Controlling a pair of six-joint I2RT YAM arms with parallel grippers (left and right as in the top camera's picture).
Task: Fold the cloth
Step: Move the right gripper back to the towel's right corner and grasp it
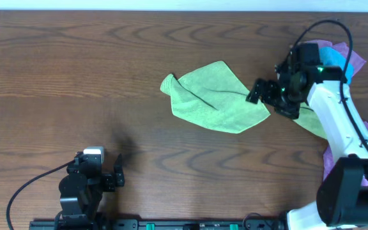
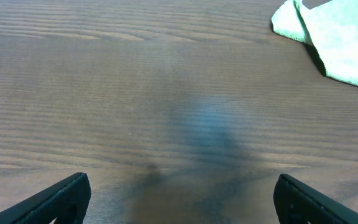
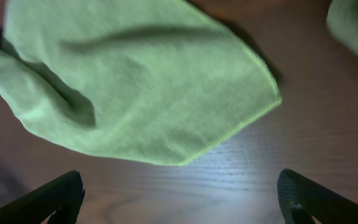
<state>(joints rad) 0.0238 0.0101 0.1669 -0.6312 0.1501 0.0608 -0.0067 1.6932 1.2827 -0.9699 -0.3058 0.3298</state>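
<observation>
- The cloth (image 1: pixel 213 96) lies rumpled on the tabletop (image 1: pixel 75 76), right of centre, with one flap lapped over.
- The right hand (image 3: pixel 179 186) hovers at its right corner, fingers spread and empty.
- The left hand (image 2: pixel 180 186) is spread too, well apart from the cloth.
- It looks light and limp, so pinch a hemmed corner; the middle would likely bunch.

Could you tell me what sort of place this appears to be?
Probably a robotics lab: a wood-grain table, left arm and right arm at its near edge, and a green cloth.
</observation>
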